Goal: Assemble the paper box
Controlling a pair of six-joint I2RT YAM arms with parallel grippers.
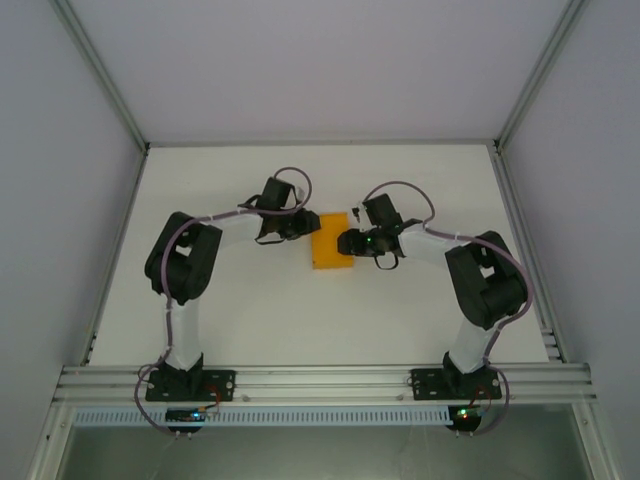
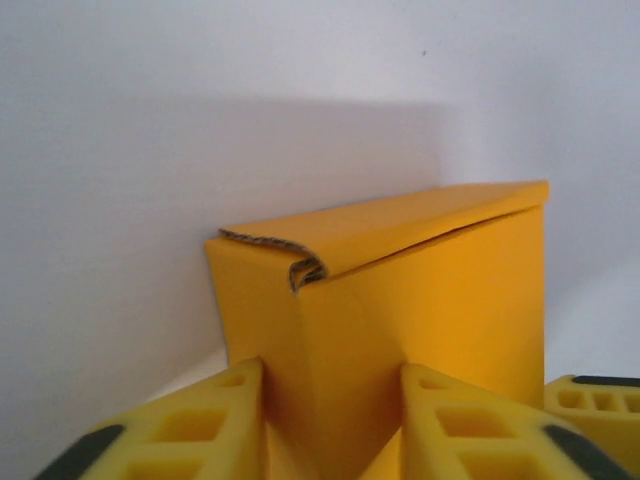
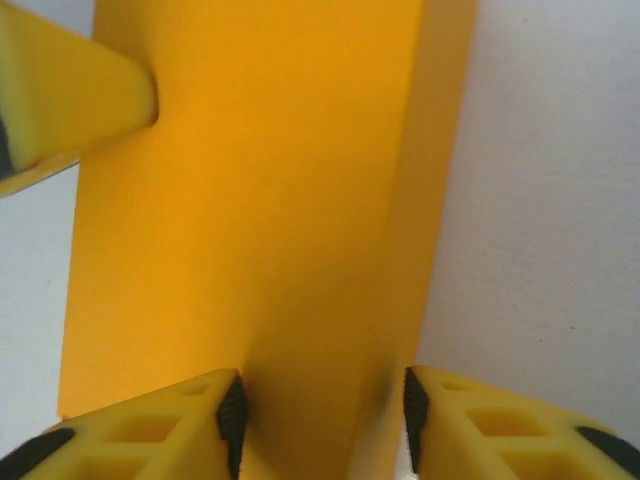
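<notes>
Left claw (image 2: 332, 372) pinches paper box (image 2: 450, 285) corner; right claw (image 3: 322, 382) straddles it, grip unclear.

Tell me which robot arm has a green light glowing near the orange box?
The right arm, beside the orange-yellow card box: a small green light glows at its wrist. The left arm has a dark wrist.
</notes>
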